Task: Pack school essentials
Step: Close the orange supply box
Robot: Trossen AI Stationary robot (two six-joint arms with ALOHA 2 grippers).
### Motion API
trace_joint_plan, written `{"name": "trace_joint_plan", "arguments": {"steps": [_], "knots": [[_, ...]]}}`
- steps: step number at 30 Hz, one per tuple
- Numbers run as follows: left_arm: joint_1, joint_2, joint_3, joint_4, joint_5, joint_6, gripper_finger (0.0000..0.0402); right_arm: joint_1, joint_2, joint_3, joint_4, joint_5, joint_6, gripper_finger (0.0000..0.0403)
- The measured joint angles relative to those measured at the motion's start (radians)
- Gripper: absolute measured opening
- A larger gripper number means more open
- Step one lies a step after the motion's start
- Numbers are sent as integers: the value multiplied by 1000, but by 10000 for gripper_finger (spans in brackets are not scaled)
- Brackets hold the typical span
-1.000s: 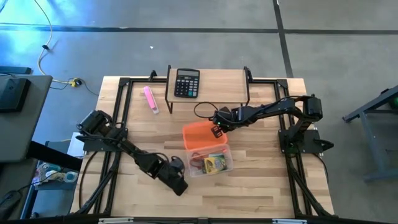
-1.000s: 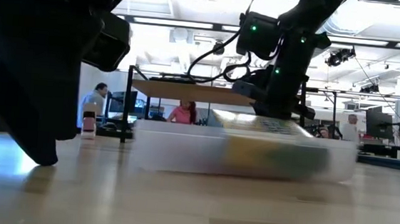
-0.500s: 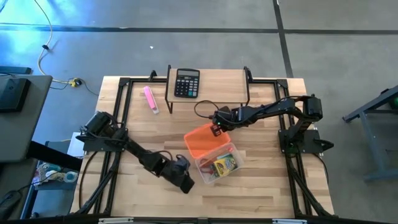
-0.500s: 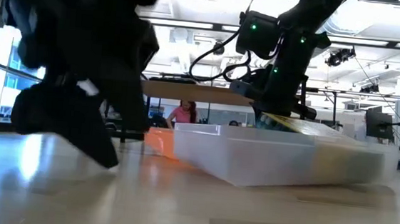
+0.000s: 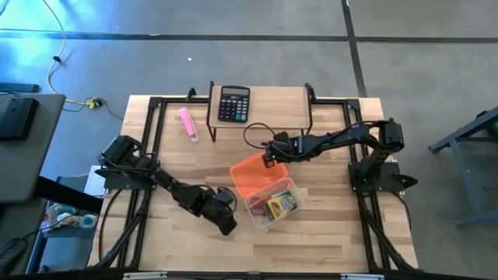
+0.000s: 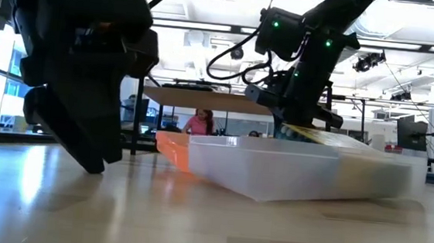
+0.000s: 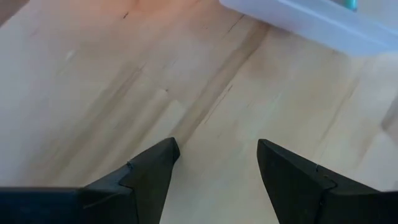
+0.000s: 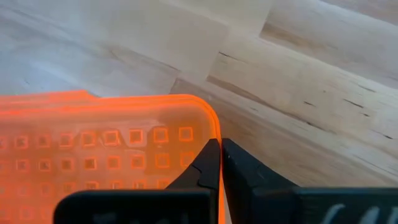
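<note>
Wood table (image 5: 334, 233): right fingers (image 8: 219, 163) pinch orange lid (image 5: 253, 173); left fingers (image 7: 149, 171) apart, empty.

We see two dark, near-black arms built of chunky jointed segments. The left arm (image 5: 167, 189) ends in a bulky black wrist block, and its gripper (image 7: 214, 163) carries two matte black fingers (image 7: 146, 171) with pointed, angular tips. The right arm (image 5: 342, 138) is slimmer, with black cables looping loosely beside its wrist and small green lights glowing on the housing. Its gripper (image 8: 221, 162) has two narrow black fingers with bevelled edges. Each arm rises from a black base.
</note>
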Motion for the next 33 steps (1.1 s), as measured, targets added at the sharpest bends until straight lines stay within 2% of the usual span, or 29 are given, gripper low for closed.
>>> {"name": "trace_joint_plan", "arguments": {"steps": [10,18,27,33], "knots": [[45,-3,1,-69,53,150,225,22,0,0,3,44,56,0],[81,-3,0,-78,153,290,225,87,0,0,4,119,135,0],[92,-27,-1,-126,169,390,225,142,-8,1,4,205,209,0],[97,-53,-7,-204,167,457,202,177,-18,1,15,274,237,0]]}}
